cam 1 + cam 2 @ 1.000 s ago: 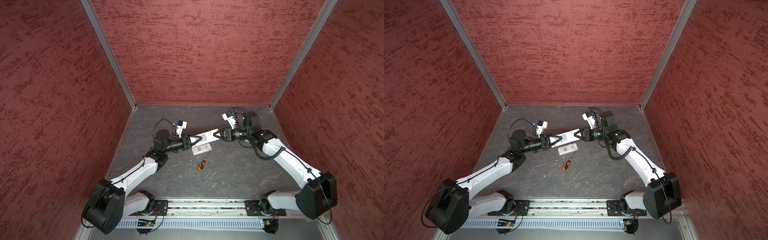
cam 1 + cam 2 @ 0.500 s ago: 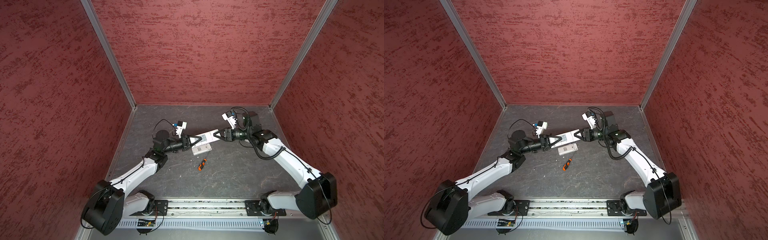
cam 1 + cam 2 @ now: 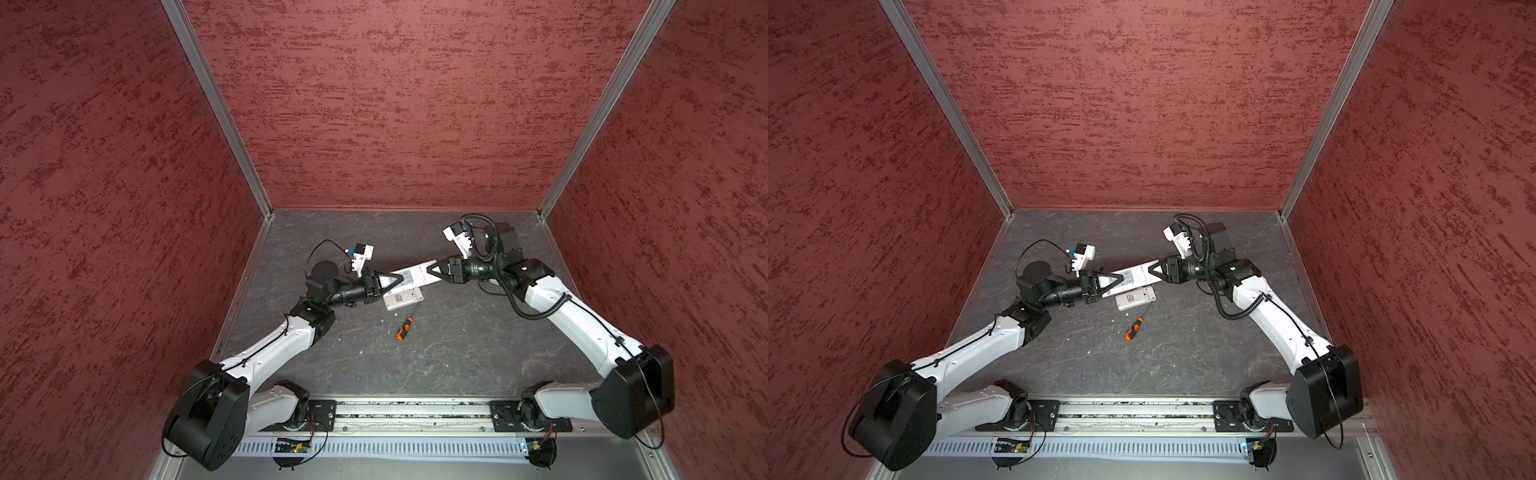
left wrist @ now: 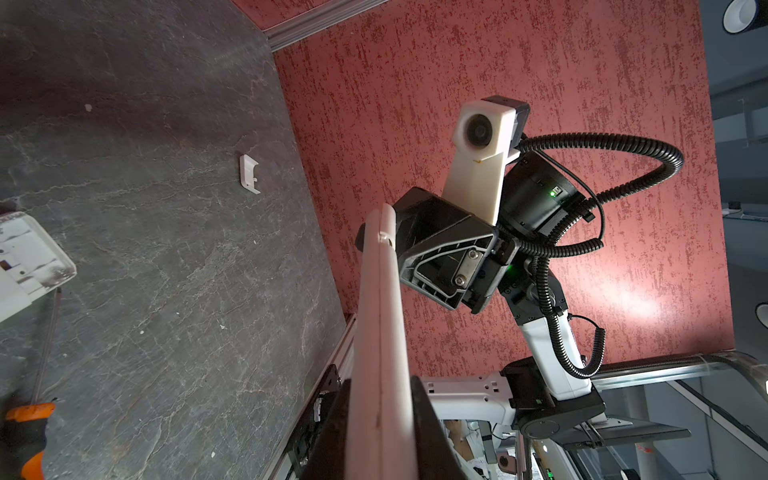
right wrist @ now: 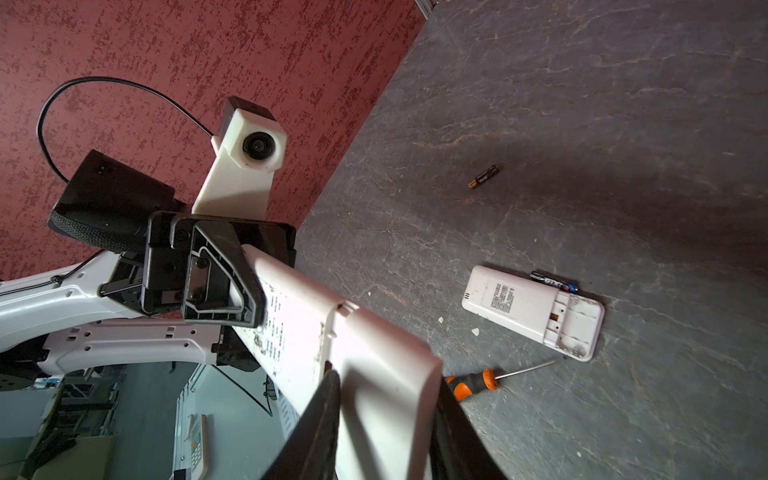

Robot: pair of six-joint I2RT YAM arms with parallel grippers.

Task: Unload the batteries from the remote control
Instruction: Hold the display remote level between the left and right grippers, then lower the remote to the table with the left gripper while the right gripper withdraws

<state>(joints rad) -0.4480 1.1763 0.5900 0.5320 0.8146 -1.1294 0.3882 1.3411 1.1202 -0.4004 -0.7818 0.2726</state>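
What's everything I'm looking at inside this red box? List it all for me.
held remote: 1, white, in the air between both grippers
lying remote: 1, white, on table, back up, battery bay open
batteries: 2 seen, dark, one loose on table, one against lying remote
screwdriver: 1, orange-black handle, on table near lying remote
cover: 1, white, alone on table
table: 1, dark grey
walls: 3, red, around table
left gripper: 1, black, shut on held remote
right gripper: 1, black, shut on its other end
arms: 2, white-black

Bright even light, soft shadows, glare on wall [image 4: 623,307], warped wrist-view edges
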